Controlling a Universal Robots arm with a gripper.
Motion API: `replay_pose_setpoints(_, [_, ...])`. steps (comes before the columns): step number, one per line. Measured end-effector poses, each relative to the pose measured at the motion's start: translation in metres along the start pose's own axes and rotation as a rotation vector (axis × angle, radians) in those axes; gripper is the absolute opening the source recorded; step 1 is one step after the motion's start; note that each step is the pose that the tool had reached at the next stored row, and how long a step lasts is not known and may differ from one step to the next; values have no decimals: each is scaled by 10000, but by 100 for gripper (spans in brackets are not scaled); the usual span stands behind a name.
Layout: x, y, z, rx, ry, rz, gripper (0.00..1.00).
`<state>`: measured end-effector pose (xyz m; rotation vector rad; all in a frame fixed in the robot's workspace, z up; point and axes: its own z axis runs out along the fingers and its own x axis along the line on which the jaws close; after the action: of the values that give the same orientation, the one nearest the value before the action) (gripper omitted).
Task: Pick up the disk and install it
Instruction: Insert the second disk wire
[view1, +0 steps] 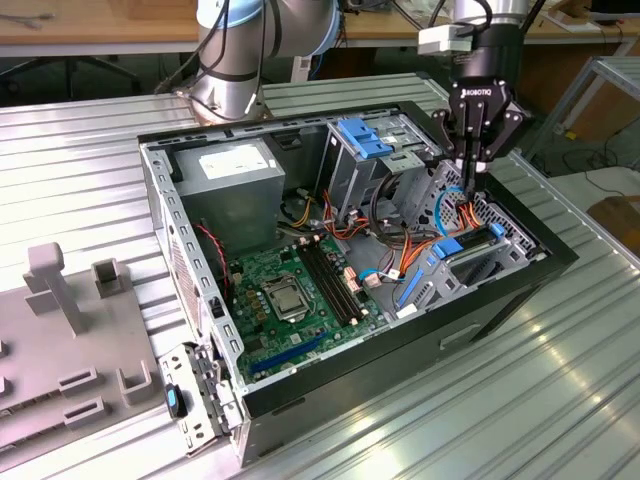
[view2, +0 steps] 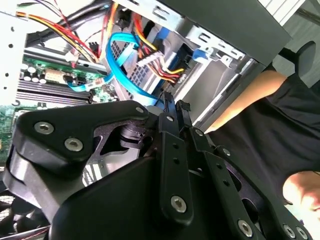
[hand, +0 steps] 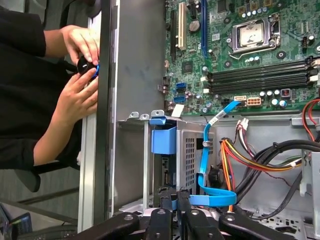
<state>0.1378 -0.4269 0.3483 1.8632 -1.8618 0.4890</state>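
Your exterior view stands off the arm, raised and looking down at an angle across the ribbed desk (view1: 560, 400) into the open computer case (view1: 330, 250), far enough back to take in the whole case and the tool (view1: 470, 178) hanging over its drive-bay end. Your first wrist view looks straight down past the tool (hand: 175, 202) onto the motherboard (hand: 240, 50) and a person's hands (hand: 80, 70) beside the case wall. Your second wrist view sits very close behind the tool (view2: 172, 106), looking along it at a slant. All three views share the blue ribbon cable (view1: 447, 205) (view2: 125, 70) (hand: 207, 150) and the drive bay around it.
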Motion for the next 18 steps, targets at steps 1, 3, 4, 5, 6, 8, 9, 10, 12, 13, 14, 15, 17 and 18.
replay_pose_setpoints(1, [54,-1,35,2,-100,-6,16])
replay_pose_setpoints(3, [84,-1,55,18,-876,-61,16])
replay_pose_setpoints(4, [95,-2,63,26,-1194,-83,16])
replay_pose_setpoints(5, [107,-2,70,30,-1393,-96,16])
replay_pose_setpoints(6, [127,-2,83,33,-1535,-106,16])
replay_pose_setpoints(8, [237,-4,156,40,-1748,-119,16])
replay_pose_setpoints(9, [279,-1,185,45,-1815,-122,16])
replay_pose_setpoints(10, [325,21,216,55,-1913,-124,16])
replay_pose_setpoints(12, [360,40,241,70,-1994,-123,16])
replay_pose_setpoints(13, [383,50,258,80,-2066,-124,16])
replay_pose_setpoints(14, [399,55,268,89,-2138,-125,16])
replay_pose_setpoints(15, [411,58,277,101,-2224,-125,16])
replay_pose_setpoints(17, [457,60,307,166,-2703,-143,16])
replay_pose_setpoints(18, [475,61,319,197,-2900,-147,16])
